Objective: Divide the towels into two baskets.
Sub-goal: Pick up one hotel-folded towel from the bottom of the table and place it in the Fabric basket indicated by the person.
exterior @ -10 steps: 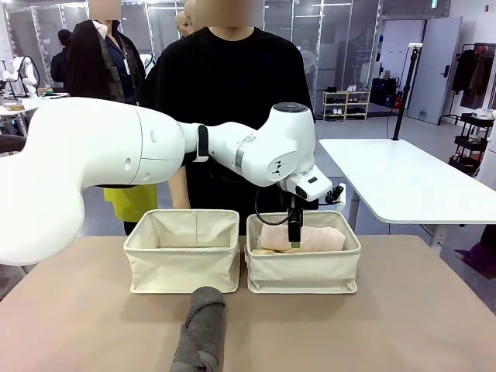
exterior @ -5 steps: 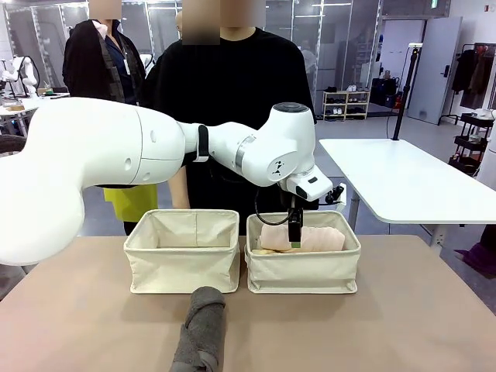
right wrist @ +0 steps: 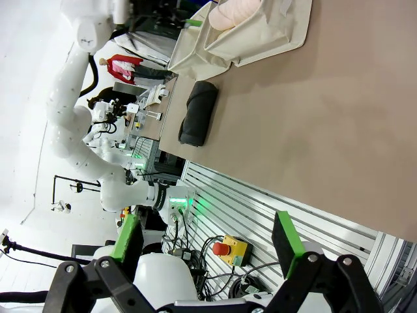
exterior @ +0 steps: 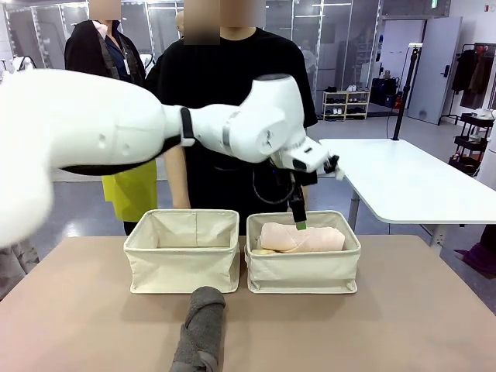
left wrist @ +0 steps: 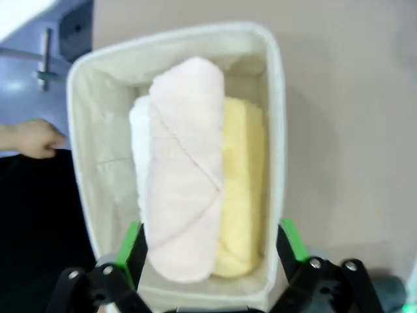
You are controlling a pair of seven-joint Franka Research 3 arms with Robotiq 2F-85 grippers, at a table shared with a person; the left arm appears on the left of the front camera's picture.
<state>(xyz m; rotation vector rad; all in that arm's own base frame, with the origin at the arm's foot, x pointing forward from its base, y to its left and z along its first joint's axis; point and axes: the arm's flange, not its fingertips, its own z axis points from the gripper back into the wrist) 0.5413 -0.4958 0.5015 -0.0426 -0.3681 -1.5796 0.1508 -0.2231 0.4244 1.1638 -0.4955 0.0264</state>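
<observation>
A: Claws?
B: Left gripper [exterior: 299, 223] spread wide, nothing pinched, hanging over the right-hand cream canvas rectangular basket [exterior: 304, 273]. Right gripper [right wrist: 207, 236] also spread, empty, held back from the tan table [exterior: 403, 310].
A: Towels?
B: Pale pink rolled terry towel [left wrist: 186, 169] lies on top in that basket, with a yellow rolled towel [left wrist: 244, 189] and a white rolled towel [left wrist: 138, 150] beneath. The matching left basket [exterior: 182, 273] looks empty. Dark grey rolled towel [exterior: 201, 329] is on the table in front.
A: Step?
B: Probably grey next, into the left basket. Pinch across its middle so it won't sag or unroll.
A: Axis?
B: Grey runs near-to-far, far end towards the left basket. Pink lies left-right. Grey likely needs a quarter turn.
</observation>
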